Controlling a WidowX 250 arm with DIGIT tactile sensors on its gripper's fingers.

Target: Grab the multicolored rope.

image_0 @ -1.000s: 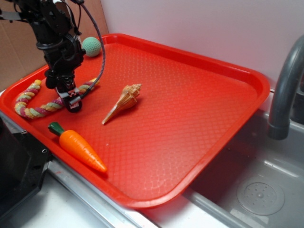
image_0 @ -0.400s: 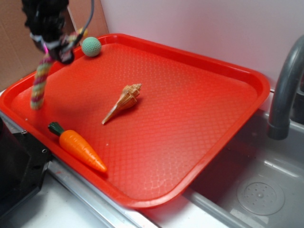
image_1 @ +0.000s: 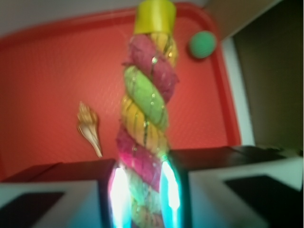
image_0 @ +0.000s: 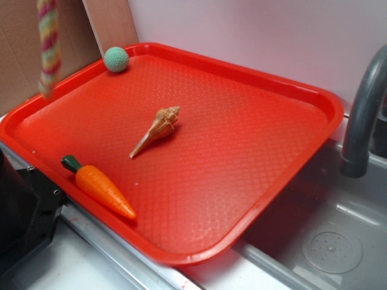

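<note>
Rope is up: the multicolored rope [image_0: 49,45], which a second ago lay curled on the left side of the red tray [image_0: 254,157] under the arm, now hangs in the air at the top-left corner of the exterior view, clear of the tray, upper part cut off by the frame edge. Arm itself has left that view. Wrist view shows the pincer [image_1: 142,190] closed on the rope [image_1: 147,109], strands squeezed between the two lit fingers [image_1: 118,190], the rest dangling down toward the tray with the yellow end [image_1: 154,15] lowest. Judgement: the grab looks done, rope lifted and held; only risk left is slipping, since it is gripped near one end and the long free part could swing. Other items have not moved: seashell [image_0: 156,131] mid-tray, toy carrot [image_0: 100,187] near the front-left rim, green ball [image_0: 116,59] at the back-left corner. Grey faucet [image_0: 363,115] and sink drain [image_0: 332,248] on the right. No brands, labels or readable writing anywhere; wrist view is blurry.
</note>
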